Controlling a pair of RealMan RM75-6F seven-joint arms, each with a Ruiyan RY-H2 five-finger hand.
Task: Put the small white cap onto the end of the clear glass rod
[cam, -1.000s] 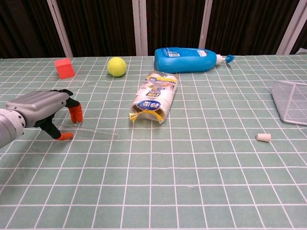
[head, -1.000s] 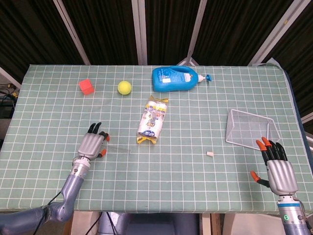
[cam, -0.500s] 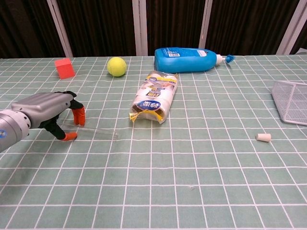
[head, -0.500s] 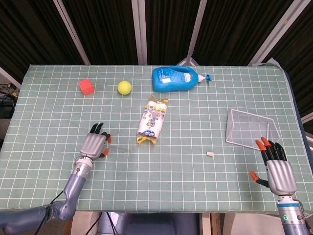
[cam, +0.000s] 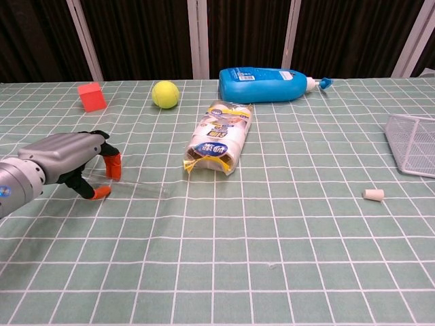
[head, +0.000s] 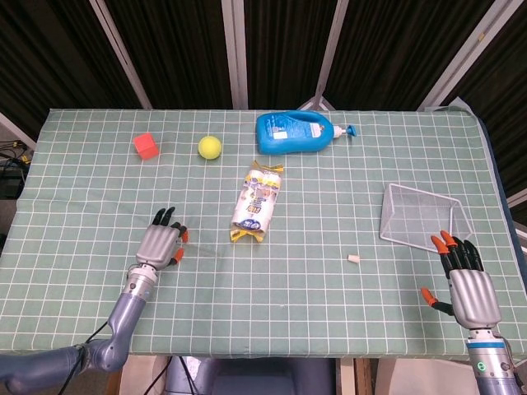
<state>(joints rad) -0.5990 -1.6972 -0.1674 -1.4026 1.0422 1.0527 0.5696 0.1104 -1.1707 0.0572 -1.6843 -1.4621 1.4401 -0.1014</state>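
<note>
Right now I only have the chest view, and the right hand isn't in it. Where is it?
Observer: Head view has the right hand over the near right corner of the table, back of the hand up.
Operator: Holding anything?
Observer: No. Its fingers are spread and nothing is in them.
Operator: Where's the cap relative to it?
Observer: The small white cap lies on the mat to that hand's left, well apart from it. The wire basket sits just beyond the fingertips.
</note>
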